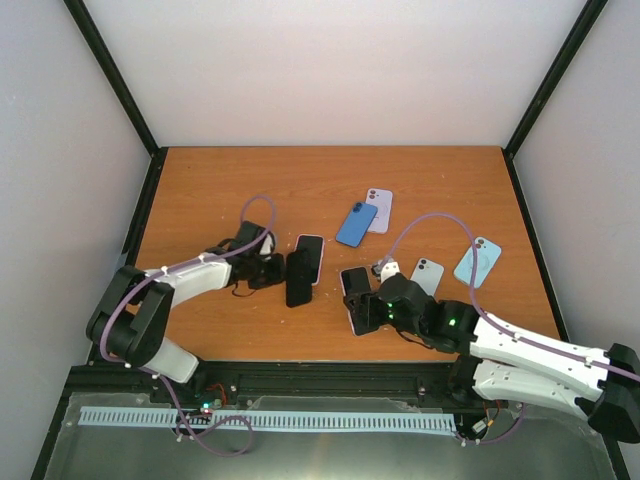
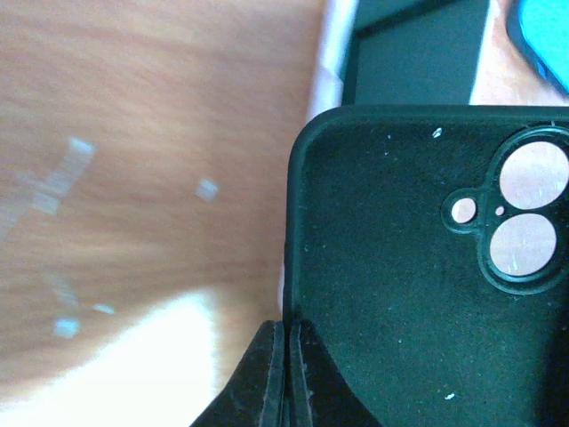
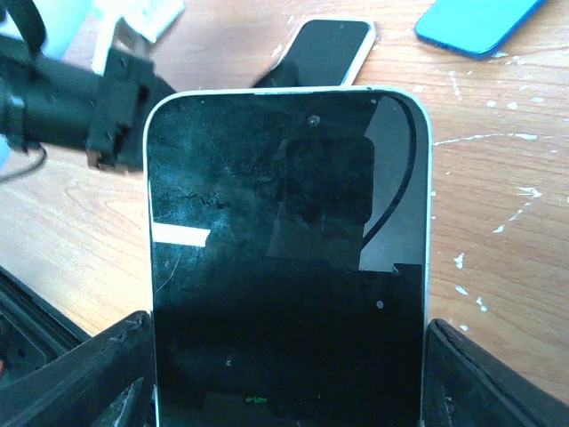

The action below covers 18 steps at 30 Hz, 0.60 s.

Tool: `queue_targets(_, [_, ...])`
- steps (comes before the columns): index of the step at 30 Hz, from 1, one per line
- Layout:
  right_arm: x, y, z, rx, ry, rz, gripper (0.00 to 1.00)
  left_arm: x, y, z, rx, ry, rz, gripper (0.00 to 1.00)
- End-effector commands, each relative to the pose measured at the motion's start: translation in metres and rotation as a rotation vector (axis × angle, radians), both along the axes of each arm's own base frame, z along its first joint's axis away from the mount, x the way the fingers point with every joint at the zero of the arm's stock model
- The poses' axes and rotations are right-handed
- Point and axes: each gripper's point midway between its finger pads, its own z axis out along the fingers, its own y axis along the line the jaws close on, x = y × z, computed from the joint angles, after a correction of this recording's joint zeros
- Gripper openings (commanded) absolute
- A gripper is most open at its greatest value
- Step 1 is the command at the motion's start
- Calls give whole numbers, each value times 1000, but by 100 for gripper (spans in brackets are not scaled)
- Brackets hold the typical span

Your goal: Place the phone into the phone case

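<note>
My left gripper (image 1: 272, 271) is shut on the edge of a black phone case (image 1: 298, 278). In the left wrist view the case (image 2: 400, 294) faces up with its inside and camera cut-out showing, and the fingertips (image 2: 286, 374) pinch its left rim. My right gripper (image 1: 362, 312) is shut on a black-screened phone with a white rim (image 1: 354, 287). In the right wrist view the phone (image 3: 284, 267) fills the middle, screen up, with a finger (image 3: 89, 374) on either side. The phone and the case are apart, the phone to the case's right.
A second white-rimmed phone (image 1: 312, 255) lies just beyond the case. A blue phone (image 1: 356, 224) and a lavender one (image 1: 378, 208) lie mid-table. A grey-blue phone (image 1: 427, 274) and a light blue case (image 1: 477, 261) lie at the right. Walls surround the table.
</note>
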Motion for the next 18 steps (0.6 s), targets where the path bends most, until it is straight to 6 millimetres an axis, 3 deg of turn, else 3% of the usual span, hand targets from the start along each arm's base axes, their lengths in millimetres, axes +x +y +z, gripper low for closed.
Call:
queue_targets(1, [7,-18,9,37,-15,-115,43,-5,-48,7,-59,19,-45,1])
queue_targets(5, [4,-23,2,46,17,-142,44,-22,-77,-3,-49,65,-95,4])
queue_targets(12, [4,-19,-12,75,89,-189,43,-41,-102,-16,-131,136,-107,10])
queue_targets(18, [6,0,-12,95,137,-169,43,-44,-103,5,-219,121,-95,33])
